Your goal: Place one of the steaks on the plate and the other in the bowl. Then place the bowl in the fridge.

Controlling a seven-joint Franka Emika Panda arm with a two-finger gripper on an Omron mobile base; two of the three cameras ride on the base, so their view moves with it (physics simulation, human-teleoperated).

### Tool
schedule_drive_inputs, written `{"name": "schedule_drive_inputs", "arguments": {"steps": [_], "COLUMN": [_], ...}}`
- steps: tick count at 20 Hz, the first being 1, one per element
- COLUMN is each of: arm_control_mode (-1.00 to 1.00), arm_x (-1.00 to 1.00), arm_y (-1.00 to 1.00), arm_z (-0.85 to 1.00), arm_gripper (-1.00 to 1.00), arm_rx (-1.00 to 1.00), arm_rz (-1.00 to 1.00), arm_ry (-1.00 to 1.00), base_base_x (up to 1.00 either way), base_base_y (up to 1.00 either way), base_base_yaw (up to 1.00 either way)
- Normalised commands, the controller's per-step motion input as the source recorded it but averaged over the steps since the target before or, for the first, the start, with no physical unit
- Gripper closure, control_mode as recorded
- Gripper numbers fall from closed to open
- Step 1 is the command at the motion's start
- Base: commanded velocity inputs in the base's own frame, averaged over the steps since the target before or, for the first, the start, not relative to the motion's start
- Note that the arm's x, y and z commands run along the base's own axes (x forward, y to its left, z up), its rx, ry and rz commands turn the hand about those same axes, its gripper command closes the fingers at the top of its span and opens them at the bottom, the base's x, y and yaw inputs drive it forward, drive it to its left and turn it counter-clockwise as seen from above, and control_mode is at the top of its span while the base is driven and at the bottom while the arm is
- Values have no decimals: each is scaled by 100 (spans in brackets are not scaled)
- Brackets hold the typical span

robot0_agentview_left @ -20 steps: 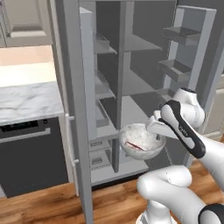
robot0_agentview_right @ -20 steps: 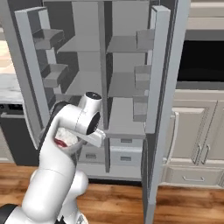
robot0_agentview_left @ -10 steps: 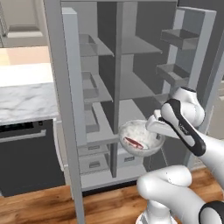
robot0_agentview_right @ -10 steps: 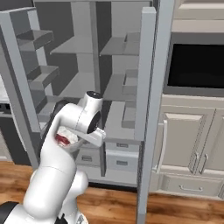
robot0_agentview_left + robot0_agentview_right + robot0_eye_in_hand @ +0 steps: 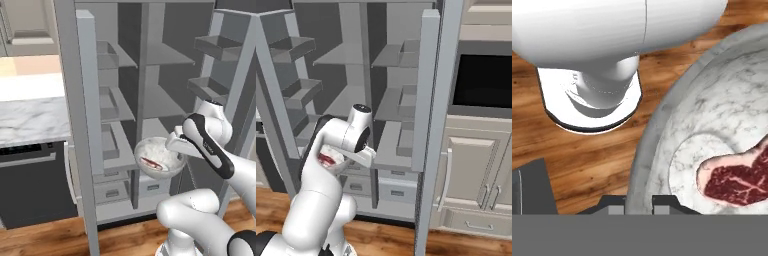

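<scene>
Jaws clamped on bowl (image 5: 159, 159) rim, steak (image 5: 739, 181) inside.

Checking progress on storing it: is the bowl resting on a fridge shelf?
No, the bowl is held in the air by the end effector, in front of the open fridge.

Bare grey shelves (image 5: 170, 107) in the open fridge (image 5: 135, 90), wood floor (image 5: 587, 155) below.

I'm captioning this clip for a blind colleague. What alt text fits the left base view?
A white robot arm's gripper, shut on the rim of a speckled bowl, holds it in front of an open grey fridge. A marbled red steak lies inside the bowl. A marble counter sits to the left, above a wood floor.
</scene>
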Motion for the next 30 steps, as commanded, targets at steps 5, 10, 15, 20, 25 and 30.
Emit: {"name": "schedule_drive_inputs", "arguments": {"steps": [5, 10, 15, 20, 25, 30], "arm_control_mode": [100, 100, 100, 100, 100, 100], "arm_x": [0, 0, 0, 0, 0, 0], "arm_y": [0, 0, 0, 0, 0, 0], "arm_z": [0, 0, 0, 0, 0, 0], "arm_gripper": [100, 100, 100, 100, 100, 100], "arm_rx": [0, 0, 0, 0, 0, 0], "arm_rz": [0, 0, 0, 0, 0, 0], "arm_ry": [0, 0, 0, 0, 0, 0], "base_base_x": [13, 33, 34, 39, 44, 34], "base_base_y": [9, 10, 17, 5, 9, 14], "base_base_yaw": [-3, -1, -1, -1, -4, -7]}}
